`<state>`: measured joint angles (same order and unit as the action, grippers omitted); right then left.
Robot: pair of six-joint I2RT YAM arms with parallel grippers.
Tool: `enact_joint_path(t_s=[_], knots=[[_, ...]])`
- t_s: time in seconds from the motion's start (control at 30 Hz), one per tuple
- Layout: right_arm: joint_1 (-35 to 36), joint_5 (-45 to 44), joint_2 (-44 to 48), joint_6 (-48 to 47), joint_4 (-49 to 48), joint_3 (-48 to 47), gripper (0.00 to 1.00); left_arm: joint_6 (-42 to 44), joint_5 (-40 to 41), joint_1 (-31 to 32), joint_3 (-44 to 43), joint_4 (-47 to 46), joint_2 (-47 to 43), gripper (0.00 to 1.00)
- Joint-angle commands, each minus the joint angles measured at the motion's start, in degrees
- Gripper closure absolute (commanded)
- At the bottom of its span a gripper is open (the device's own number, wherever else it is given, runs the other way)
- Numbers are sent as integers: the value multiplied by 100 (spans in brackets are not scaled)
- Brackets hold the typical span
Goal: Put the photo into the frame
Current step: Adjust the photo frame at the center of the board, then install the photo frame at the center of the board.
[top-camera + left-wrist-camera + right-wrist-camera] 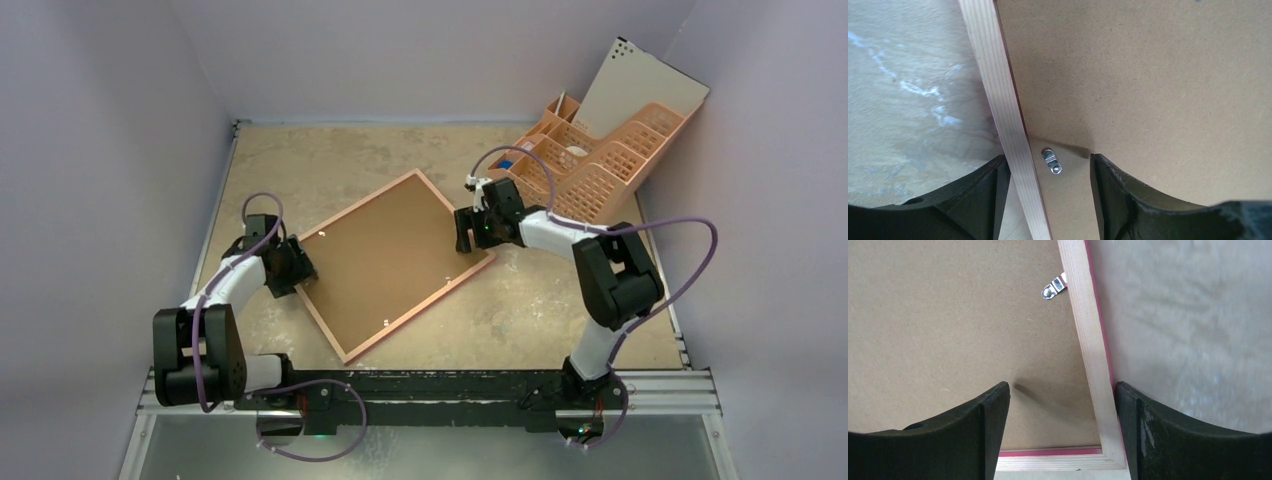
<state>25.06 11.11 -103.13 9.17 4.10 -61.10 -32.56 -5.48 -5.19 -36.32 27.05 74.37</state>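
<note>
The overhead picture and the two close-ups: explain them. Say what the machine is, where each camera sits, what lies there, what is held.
Two robot arms are bolted at the near edge of the table. One camera looks down from above; one rides on each wrist. A frame lies face down, a brown backing board in it; a peach organiser stands far right. The left pincer and right pincer stand open astride opposite edges, gripping nothing.

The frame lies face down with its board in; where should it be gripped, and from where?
Probably the frame's thin wooden rail near a corner, from straight above: it lies flat on the table, so one finger goes outside the rail, the other on the backing board, as the left gripper straddles it.
</note>
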Motion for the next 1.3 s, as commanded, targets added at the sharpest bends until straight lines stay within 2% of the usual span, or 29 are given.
enact_joint_path(t_s=[0.0, 0.03, 0.1, 0.23, 0.37, 0.5, 0.7, 0.87, 1.03, 1.27], knots=[[394, 184, 705, 817, -24, 701, 22, 68, -2222, 115, -154, -923, 199, 41], [397, 6, 843, 860, -43, 867, 22, 172, -2387, 113, -266, -858, 288, 41], [395, -295, 1030, 991, 20, 1040, 22, 294, -2171, 111, -536, -567, 392, 41], [395, -1225, 1281, 1209, 82, 867, 21, 381, -545, 106, -928, 86, 285, 41], [396, -1883, 1589, 1552, 220, 479, 20, 377, 179, 105, -1003, 127, 17, 37], [409, -1888, 1781, 1684, 106, 287, 21, 333, 108, 99, -970, -51, 108, 35], [466, -1627, 2064, 1886, -220, 492, 21, 390, 368, 107, -1003, 255, 697, 36], [466, -1421, 2357, 2018, -458, 830, 21, 212, -104, 106, -713, -50, 741, 37], [465, -1144, 2430, 2039, -701, 966, 21, 56, 169, 111, -624, 7, 881, 50], [469, -1129, 2327, 1944, -872, 1070, 21, -260, 375, 107, -336, -164, 783, 56]])
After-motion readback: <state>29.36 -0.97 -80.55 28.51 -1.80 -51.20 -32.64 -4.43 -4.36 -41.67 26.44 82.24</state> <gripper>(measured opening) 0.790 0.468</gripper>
